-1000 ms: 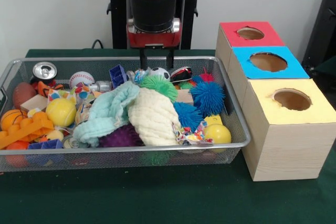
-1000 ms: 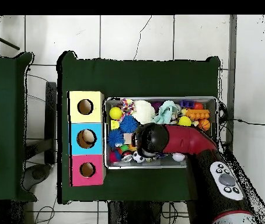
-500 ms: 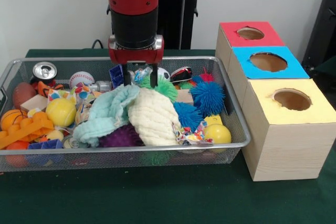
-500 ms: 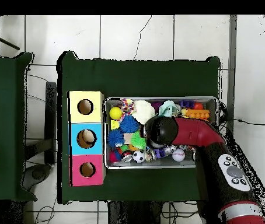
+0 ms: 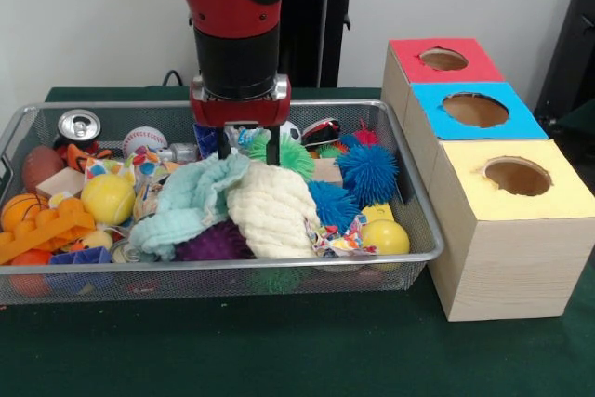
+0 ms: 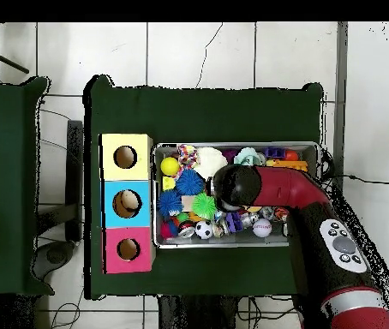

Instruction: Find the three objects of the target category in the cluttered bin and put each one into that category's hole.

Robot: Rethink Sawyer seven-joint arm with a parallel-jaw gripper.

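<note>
Pincer (image 5: 248, 149), spread and empty, has moved sideways to hover above the cream cloth (image 5: 272, 208) and mint cloth (image 5: 191, 194) since a second ago, probably to dig. One wrapper (image 5: 340, 239) lies at the cream cloth's 4 o'clock, beside a yellow ball (image 5: 386, 236). Red box's hole (image 5: 443, 59) waits at the bin's 2 o'clock on the desk (image 5: 279, 350).
</note>
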